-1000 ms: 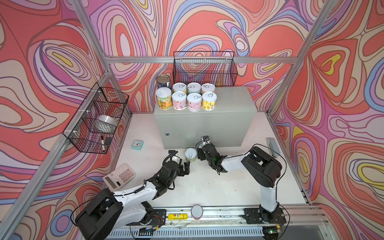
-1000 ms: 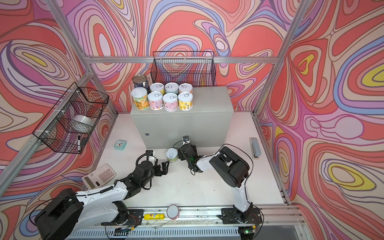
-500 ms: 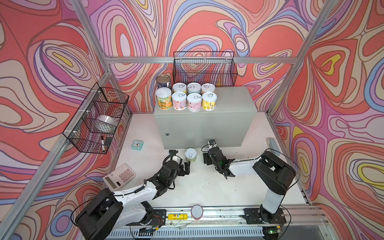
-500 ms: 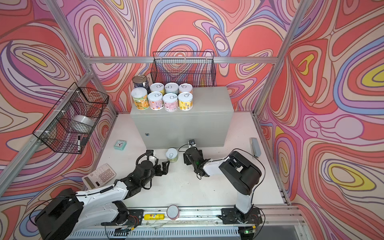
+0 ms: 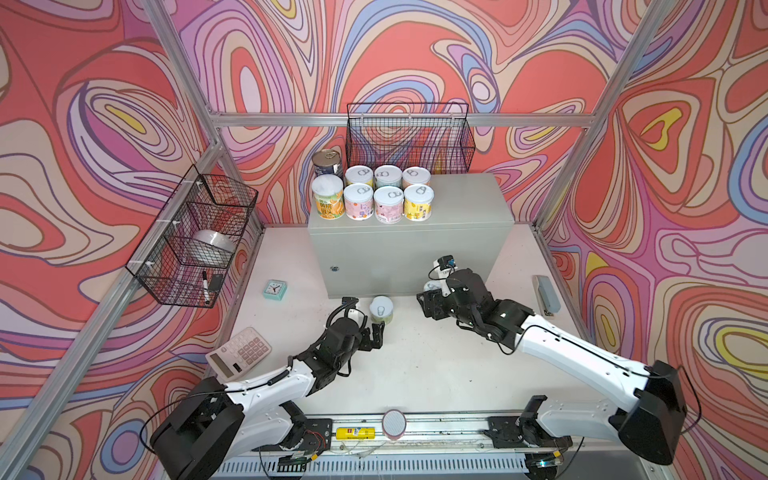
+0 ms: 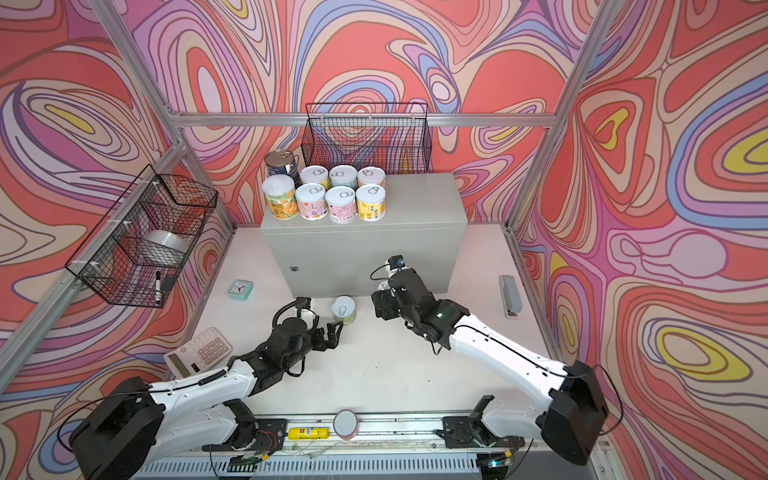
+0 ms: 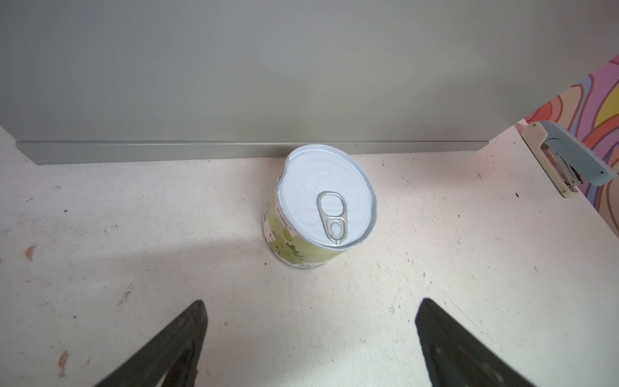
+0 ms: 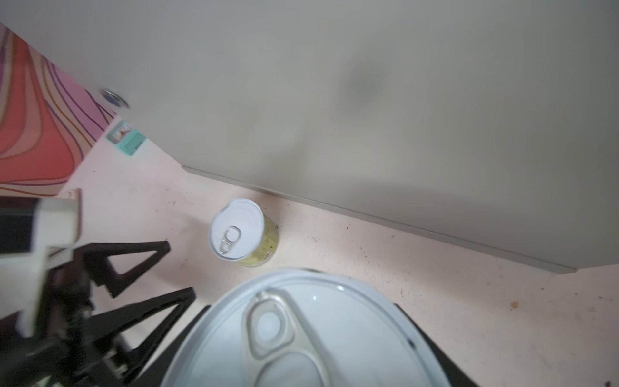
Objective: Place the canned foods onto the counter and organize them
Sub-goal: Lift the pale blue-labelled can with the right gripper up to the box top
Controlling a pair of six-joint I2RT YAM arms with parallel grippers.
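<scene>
Swung back rightward, right gripper [image 5: 429, 300] clamped on a white-lidded can [image 8: 301, 335]. Got left gripper [image 7: 311, 315] wide open, empty, short of the green can [image 7: 321, 204] standing at the foot of the counter [image 5: 457, 199] — best straddle it squarely, then squeeze mid-label.

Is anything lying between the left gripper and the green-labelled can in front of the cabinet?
Nothing. The left wrist view shows only bare tabletop between the open left gripper and the green-labelled can, which stands upright at the cabinet base.
</scene>
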